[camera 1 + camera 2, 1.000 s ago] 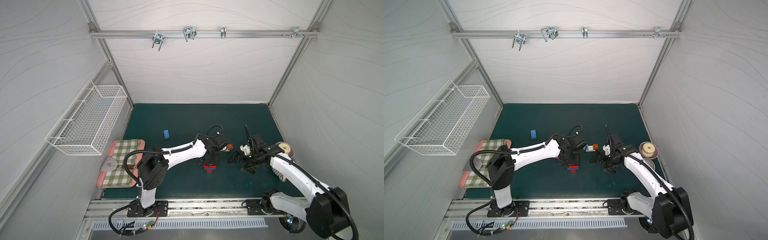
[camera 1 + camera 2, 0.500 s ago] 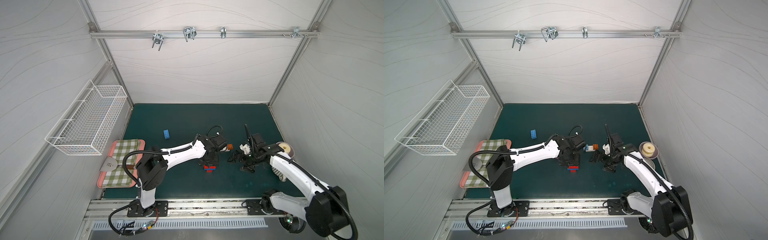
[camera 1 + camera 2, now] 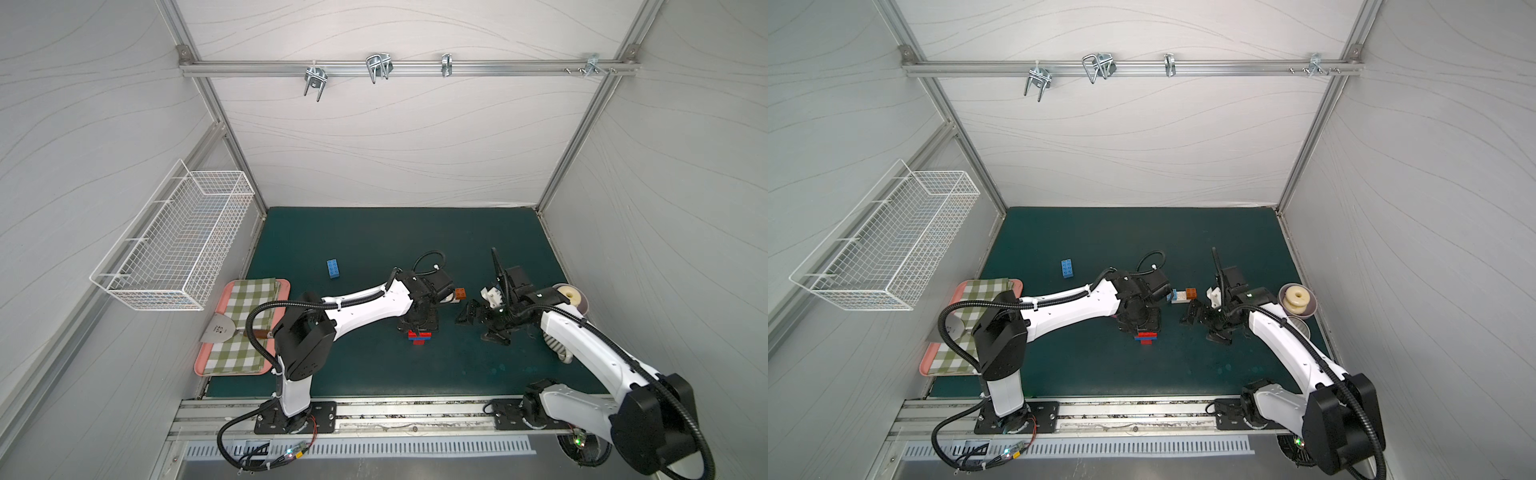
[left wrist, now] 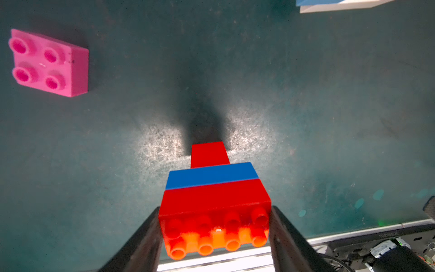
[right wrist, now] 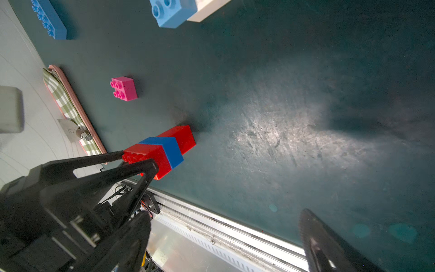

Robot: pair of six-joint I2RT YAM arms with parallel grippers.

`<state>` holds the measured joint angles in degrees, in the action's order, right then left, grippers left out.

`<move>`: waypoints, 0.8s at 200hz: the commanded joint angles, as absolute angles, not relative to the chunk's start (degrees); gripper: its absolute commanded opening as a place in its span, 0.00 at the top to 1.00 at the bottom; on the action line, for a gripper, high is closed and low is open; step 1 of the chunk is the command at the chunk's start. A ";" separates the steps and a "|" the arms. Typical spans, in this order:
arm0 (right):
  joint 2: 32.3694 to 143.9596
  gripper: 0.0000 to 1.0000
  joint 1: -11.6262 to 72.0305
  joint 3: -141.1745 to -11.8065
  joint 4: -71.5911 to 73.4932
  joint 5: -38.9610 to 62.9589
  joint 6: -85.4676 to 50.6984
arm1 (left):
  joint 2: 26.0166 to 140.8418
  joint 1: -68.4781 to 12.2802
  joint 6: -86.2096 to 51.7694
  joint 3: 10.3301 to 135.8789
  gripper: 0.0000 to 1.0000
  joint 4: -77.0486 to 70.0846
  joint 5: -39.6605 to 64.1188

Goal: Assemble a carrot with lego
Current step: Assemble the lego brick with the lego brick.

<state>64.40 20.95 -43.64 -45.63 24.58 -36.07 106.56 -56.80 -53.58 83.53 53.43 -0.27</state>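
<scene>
The carrot (image 4: 215, 188) stands on the green mat as a short stack: narrow red tip at the bottom, a blue layer, and a wide red brick with its studs up. My left gripper (image 4: 215, 208) is shut on that top brick, one finger at each end; both top views show this (image 3: 417, 328) (image 3: 1144, 326). A pink square lego brick (image 4: 50, 63) (image 5: 123, 88) lies loose beside it. A blue oblong brick (image 3: 333, 268) lies farther left. Joined light-blue (image 5: 173, 10), white (image 3: 1181, 297) and orange (image 3: 1191, 292) bricks lie between the arms. My right gripper (image 5: 223, 240) (image 3: 480, 326) hangs open and empty to the right.
A pink tray (image 3: 282, 284) with a checked cloth and a metal spatula (image 3: 220, 330) lies at the mat's left edge. A wire basket (image 3: 178, 241) hangs on the left wall. A bowl holding a cream ring (image 3: 1296, 298) stands at the right edge. The metal rail (image 3: 374, 411) runs along the front.
</scene>
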 commanded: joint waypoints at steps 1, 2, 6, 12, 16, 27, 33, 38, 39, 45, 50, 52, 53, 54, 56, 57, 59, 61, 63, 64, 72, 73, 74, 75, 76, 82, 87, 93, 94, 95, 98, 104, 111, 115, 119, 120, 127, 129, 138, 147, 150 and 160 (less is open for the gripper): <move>63.15 0.01 20.31 -44.57 -47.55 24.87 -35.17 | 107.69 -57.04 -54.67 84.70 0.26 57.66 -2.11; 63.17 0.01 20.26 -44.61 -47.55 24.83 -35.16 | 107.63 -57.04 -54.67 84.71 0.26 57.66 -2.11; 63.13 0.01 20.20 -44.57 -47.55 24.95 -35.11 | 107.52 -57.04 -54.75 84.80 0.25 57.69 -2.20; 63.05 0.01 20.08 -44.48 -47.71 24.95 -35.06 | 107.33 -57.04 -54.76 84.90 0.24 57.67 -2.30; 63.04 0.01 20.04 -44.48 -47.65 24.97 -35.07 | 107.22 -57.08 -54.76 85.00 0.23 57.66 -2.29; 62.94 0.01 19.91 -44.39 -47.69 25.08 -34.98 | 106.89 -57.05 -54.85 85.12 0.21 57.60 -2.33; 63.00 0.01 19.86 -44.39 -47.62 25.04 -34.98 | 106.76 -57.04 -54.84 85.22 0.19 57.57 -2.39; 62.99 0.01 19.79 -44.39 -47.69 25.05 -34.96 | 106.58 -57.04 -54.84 85.38 0.18 57.57 -2.45; 63.00 0.01 19.78 -44.39 -47.71 25.00 -34.97 | 106.55 -57.04 -54.84 85.41 0.17 57.57 -2.45; 62.94 0.01 19.78 -44.33 -47.64 25.11 -34.90 | 106.39 -57.04 -54.89 85.55 0.16 57.57 -2.60; 62.99 0.01 19.71 -44.30 -47.68 25.14 -34.88 | 106.21 -57.09 -54.84 85.74 0.14 57.65 -2.64; 63.08 0.01 19.69 -44.30 -47.65 25.14 -34.89 | 106.14 -57.05 -54.84 85.84 0.14 57.70 -2.68; 63.09 0.01 19.69 -44.34 -47.64 25.14 -34.89 | 106.11 -57.05 -54.89 85.90 0.14 57.72 -2.75; 63.05 0.01 19.69 -44.32 -47.68 25.14 -34.80 | 106.05 -57.04 -54.91 85.93 0.13 57.73 -2.74; 63.09 0.01 19.69 -44.35 -47.63 25.11 -34.83 | 105.97 -57.04 -54.86 85.99 0.12 57.79 -2.79; 63.06 0.01 19.69 -44.37 -47.63 25.13 -34.82 | 105.98 -57.04 -54.85 86.02 0.12 57.81 -2.80; 63.09 0.01 19.69 -44.36 -47.66 25.13 -34.90 | 105.90 -57.04 -54.85 86.10 0.11 57.89 -2.88; 63.10 0.01 19.69 -44.42 -47.60 25.14 -34.87 | 105.80 -57.04 -54.84 86.26 0.11 57.98 -2.94; 63.04 0.01 19.69 -44.39 -47.69 25.18 -34.89 | 105.70 -57.04 -54.84 86.43 0.10 58.18 -3.04; 63.03 0.01 19.69 -44.35 -47.66 25.20 -34.89 | 105.67 -57.08 -54.84 86.50 0.10 58.27 -3.06; 63.01 0.01 19.60 -44.44 -47.78 25.18 -34.88 | 105.25 -57.06 -54.72 87.20 0.07 59.10 -3.52; 62.93 0.01 19.60 -44.41 -47.79 25.20 -34.84 | 105.18 -57.05 -54.69 87.24 0.07 59.21 -3.61; 62.97 0.01 19.60 -44.40 -47.76 25.17 -34.82 | 105.11 -57.05 -54.68 87.39 0.06 59.31 -3.69; 62.99 0.01 19.60 -44.39 -47.79 25.15 -34.81 | 105.02 -57.04 -54.67 87.46 0.06 59.41 -3.74; 63.01 0.01 19.60 -44.39 -47.80 25.19 -34.81 | 104.98 -57.04 -54.67 87.50 0.06 59.54 -3.85; 62.94 0.01 19.60 -44.45 -47.80 25.31 -34.78 | 104.39 -57.02 -54.59 88.03 0.03 60.26 -4.42; 62.97 0.01 19.60 -44.55 -47.86 25.33 -34.75 | 103.92 -56.96 -54.51 88.41 0.01 60.81 -4.99; 62.88 0.01 19.53 -44.55 -47.90 25.30 -34.67 | 103.07 -56.92 -54.41 88.72 0.01 61.35 -5.76; 62.86 0.01 19.52 -44.55 -47.90 25.26 -34.65 | 102.91 -56.94 -54.41 88.75 0.01 61.44 -5.82; 62.90 0.01 19.52 -44.60 -47.95 25.29 -34.64 | 102.83 -56.86 -54.41 88.76 0.01 61.52 -5.90; 62.90 0.01 19.51 -44.59 -48.03 25.38 -34.66 | 102.39 -56.67 -54.40 88.93 0.01 61.71 -6.14; 62.91 0.01 19.51 -44.63 -48.01 25.42 -34.63 | 101.55 -56.33 -54.25 89.18 0.01 62.23 -6.44; 62.87 0.01 19.51 -44.48 -48.01 25.44 -34.52 | 100.67 -55.81 -54.07 89.43 0.01 62.69 -6.55; 62.96 0.01 19.51 -44.51 -47.96 25.59 -34.54 | 100.13 -55.46 -53.85 89.55 0.01 62.89 -6.65; 63.01 0.01 19.51 -44.51 -47.94 25.70 -34.54 | 99.56 -55.12 -53.64 89.64 0.01 63.05 -6.87; 63.02 0.01 19.51 -44.53 -47.92 25.73 -34.54 | 99.44 -55.03 -53.63 89.69 0.01 63.17 -6.91; 63.06 0.01 19.56 -44.63 -47.93 25.88 -34.49 | 98.55 -54.17 -53.33 89.74 0.01 63.68 -7.16; 63.05 0.01 19.52 -44.64 -47.91 25.91 -34.46 | 98.31 -53.80 -53.24 89.80 0.01 63.78 -7.17; 63.12 0.01 19.51 -44.82 -47.95 26.18 -34.34 | 97.35 -52.31 -52.49 89.50 0.01 64.06 -7.06; 63.27 0.01 19.51 -45.05 -47.95 26.34 -34.24 | 96.59 -50.31 -51.61 89.17 0.01 64.39 -7.10; 63.26 0.01 19.51 -45.09 -47.95 26.36 -34.24 | 96.36 -49.64 -51.22 89.00 0.01 64.50 -7.23; 63.36 0.01 19.51 -45.33 -47.91 26.44 -34.11 | 95.81 -47.25 -49.78 88.18 0.01 64.51 -7.63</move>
<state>63.90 19.84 -43.66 -46.00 25.21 -35.00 97.69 -52.18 -52.69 87.33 61.47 -4.56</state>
